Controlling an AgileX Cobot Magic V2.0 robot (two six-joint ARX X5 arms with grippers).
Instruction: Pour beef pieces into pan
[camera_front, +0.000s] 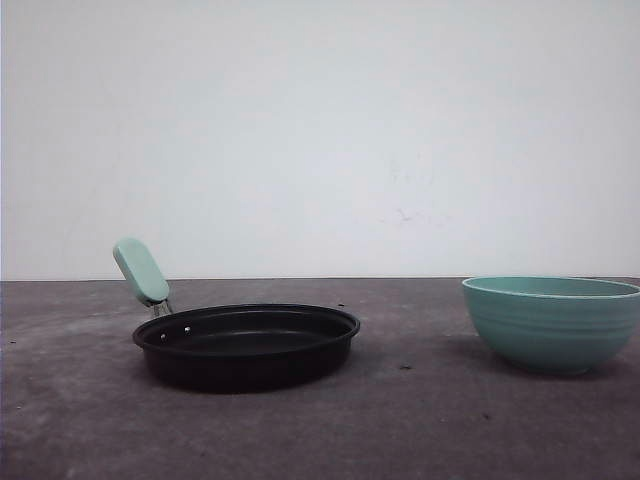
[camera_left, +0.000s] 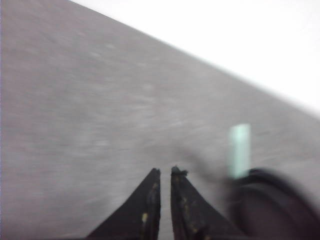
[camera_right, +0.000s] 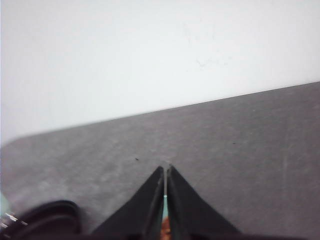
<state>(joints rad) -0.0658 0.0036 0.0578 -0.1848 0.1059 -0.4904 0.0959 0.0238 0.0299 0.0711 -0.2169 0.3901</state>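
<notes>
Black pan (camera_front: 247, 345) and teal bowl (camera_front: 552, 322) well apart on grey bench (camera_front: 400, 430) — left gripper (camera_left: 162, 171) fingers nearly together, right gripper (camera_right: 164, 168) fingers together.

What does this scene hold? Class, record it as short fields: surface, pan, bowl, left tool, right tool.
surface: dark grey table, white wall behind
pan: black pan, mint handle pointing up and back on its left side; inside empty
bowl: teal ribbed bowl, to the pan's right, apart from it; contents hidden by rim
left tool: left tool, fingers nearly together, holding nothing, picture blurred
right tool: right tool, fingers together, holding nothing
</notes>
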